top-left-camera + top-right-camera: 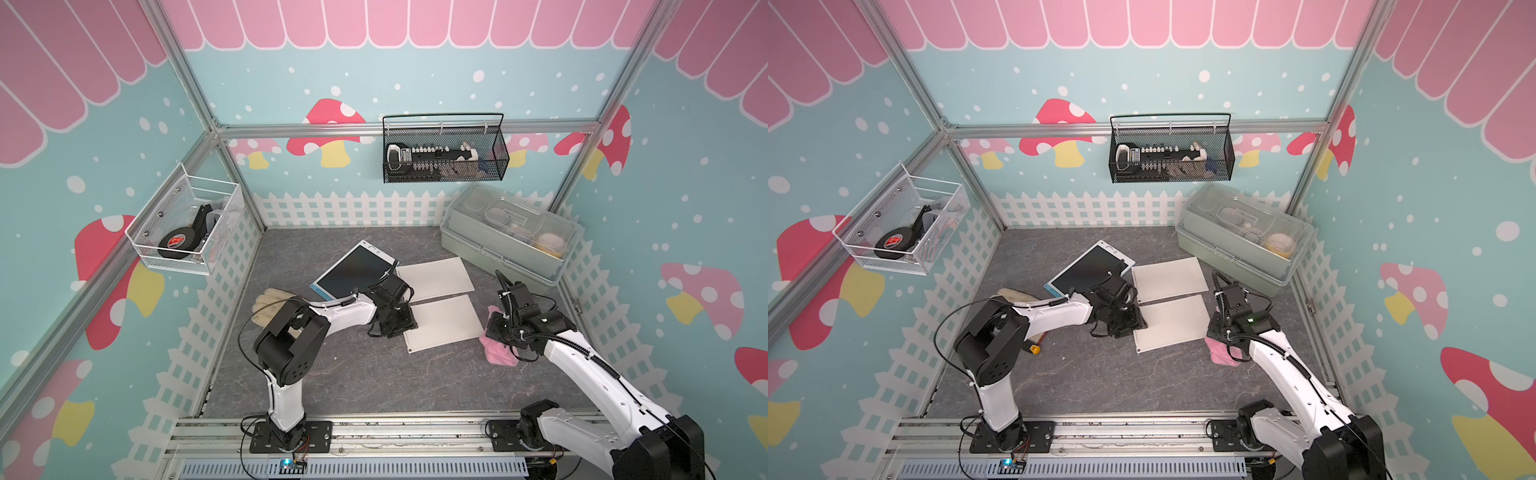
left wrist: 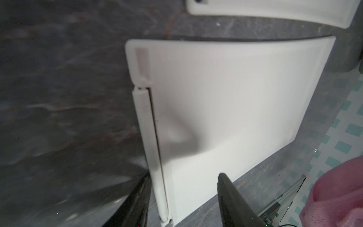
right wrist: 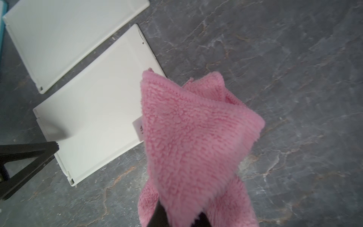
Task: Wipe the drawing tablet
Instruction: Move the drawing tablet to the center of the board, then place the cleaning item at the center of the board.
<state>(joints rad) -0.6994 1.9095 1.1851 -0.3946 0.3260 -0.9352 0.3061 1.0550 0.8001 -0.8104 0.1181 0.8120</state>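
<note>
Top views both give you the grey stone-pattern table filling the cell floor, with the lidded storage box in its far right corner. On the back wall hangs a black mesh basket, and on the left wall a white wire basket with a roll of black tape in it. Two white boards lie flat toward the right of the table, the farther board and the nearer board, with a narrow strip of table between them. The drawing tablet lies just left of the farther board, turned at an angle, dark screen up inside its blue rim; your left arm crosses over its near corner. A tan glove lies left of the tablet, partly hidden under that arm. The pink cloth hangs bunched by the right corner of the nearer board, well apart from the tablet; whether it rests on the table you cannot tell. Your right claw is pressed together on the top of the cloth, pinching it. Your left claw is spread, and the nearer board's left edge shows between its fingers in the left wrist view. A white pen sits in a slot along that edge
</note>
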